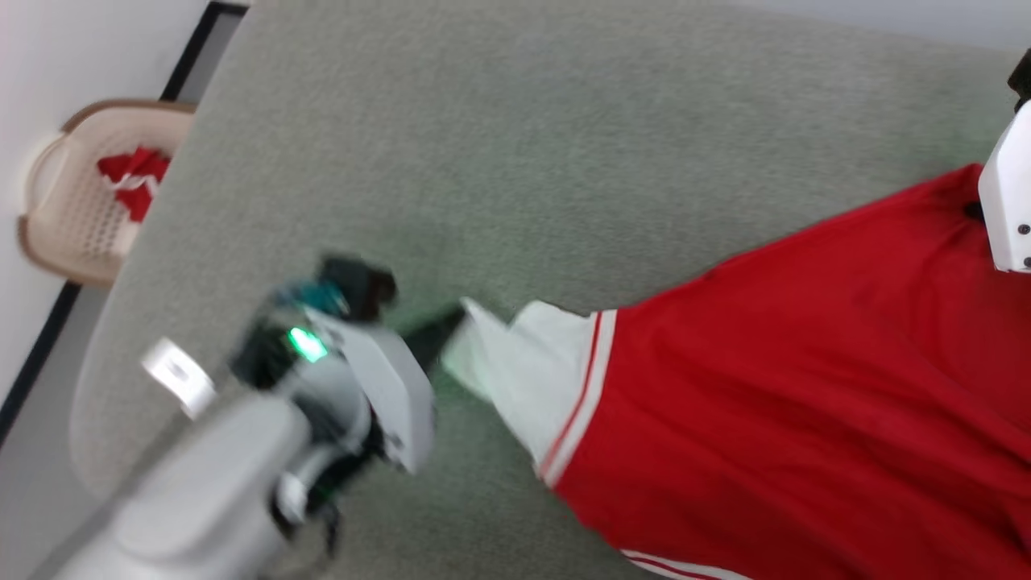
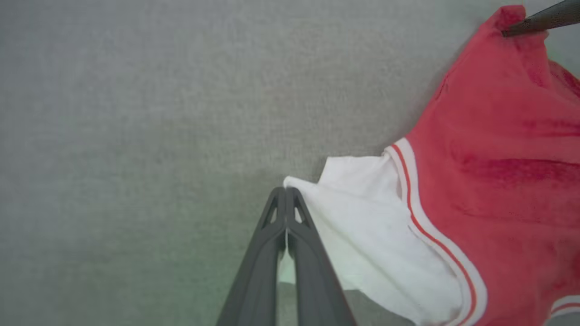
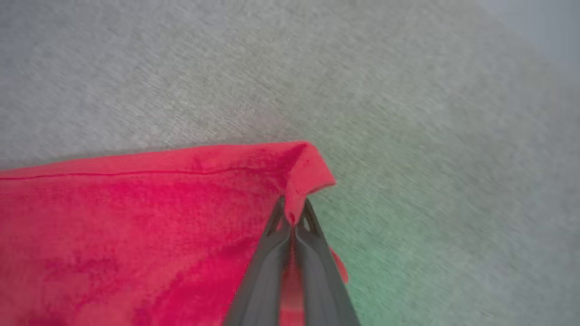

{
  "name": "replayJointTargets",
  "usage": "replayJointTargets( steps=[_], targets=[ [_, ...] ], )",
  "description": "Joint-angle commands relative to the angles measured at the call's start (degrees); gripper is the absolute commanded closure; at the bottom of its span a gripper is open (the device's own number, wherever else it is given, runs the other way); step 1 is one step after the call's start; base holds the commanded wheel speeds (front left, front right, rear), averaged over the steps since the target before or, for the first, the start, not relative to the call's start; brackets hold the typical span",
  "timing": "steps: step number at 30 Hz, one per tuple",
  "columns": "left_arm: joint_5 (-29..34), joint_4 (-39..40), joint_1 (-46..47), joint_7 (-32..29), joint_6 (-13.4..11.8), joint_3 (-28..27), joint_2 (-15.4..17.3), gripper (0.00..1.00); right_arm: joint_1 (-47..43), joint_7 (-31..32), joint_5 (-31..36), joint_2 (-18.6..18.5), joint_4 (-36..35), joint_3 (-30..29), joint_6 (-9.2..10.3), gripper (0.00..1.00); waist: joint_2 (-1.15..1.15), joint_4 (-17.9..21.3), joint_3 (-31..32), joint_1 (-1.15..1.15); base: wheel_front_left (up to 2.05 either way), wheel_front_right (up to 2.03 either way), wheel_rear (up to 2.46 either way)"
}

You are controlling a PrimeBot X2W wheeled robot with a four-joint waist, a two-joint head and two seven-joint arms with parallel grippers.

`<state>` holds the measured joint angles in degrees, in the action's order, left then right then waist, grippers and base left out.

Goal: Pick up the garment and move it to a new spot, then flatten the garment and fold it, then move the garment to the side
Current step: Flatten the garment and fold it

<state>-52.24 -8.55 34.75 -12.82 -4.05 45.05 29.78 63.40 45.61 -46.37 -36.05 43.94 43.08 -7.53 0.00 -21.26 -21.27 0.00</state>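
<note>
Left gripper (image 2: 286, 194) jaws clamp a sleeve of the red, white-sleeved fabric shirt (image 1: 805, 387). Right gripper (image 3: 293, 212) jaws clamp its red corner.

The head camera looks down at a tilt from well above the grey-green table (image 1: 515, 121), taking in most of the garment (image 1: 805, 362), while the wrist cameras peer from close along the left gripper (image 2: 286, 192) and the right gripper (image 3: 293, 206), each at one corner of that same cloth (the left wrist's also catches the other arm's fingertip (image 2: 539, 20) at its top right).
</note>
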Motion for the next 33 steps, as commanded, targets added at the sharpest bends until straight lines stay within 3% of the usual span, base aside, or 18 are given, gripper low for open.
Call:
replayJointTargets(
  steps=[1,7,13,25,33],
  targets=[
    [0.8,0.9,2.2,-1.1,0.0,-0.6,1.5,1.0,0.1,-0.9,-0.4,-0.6,-0.4,0.5,0.08,1.0,0.0,2.7,2.4,0.0,0.0,0.0,0.0],
    [2.9,3.6,13.3,-8.1,1.6,-2.9,7.5,1.0,2.5,-6.1,-2.3,-1.5,-5.4,1.2,0.07,1.0,0.0,7.2,6.7,0.0,0.0,0.0,0.0],
    [4.8,0.8,25.1,-13.8,3.2,-4.3,9.2,1.0,5.1,-9.9,-3.7,-3.7,-10.9,1.9,0.07,1.0,0.0,11.1,11.0,0.0,0.0,0.0,0.0],
    [10.8,-12.4,47.8,-15.1,8.6,-4.7,6.5,1.0,11.3,-16.4,-4.3,-6.2,-19.8,-1.9,0.07,1.0,0.0,16.2,15.3,0.0,0.0,0.0,0.0],
    [13.5,-22.2,59.7,-13.1,10.2,-4.3,3.3,1.0,15.5,-18.3,-1.8,-4.6,-17.4,-4.8,0.07,1.0,0.0,18.0,9.0,0.0,0.0,0.0,0.0]
  ],
)
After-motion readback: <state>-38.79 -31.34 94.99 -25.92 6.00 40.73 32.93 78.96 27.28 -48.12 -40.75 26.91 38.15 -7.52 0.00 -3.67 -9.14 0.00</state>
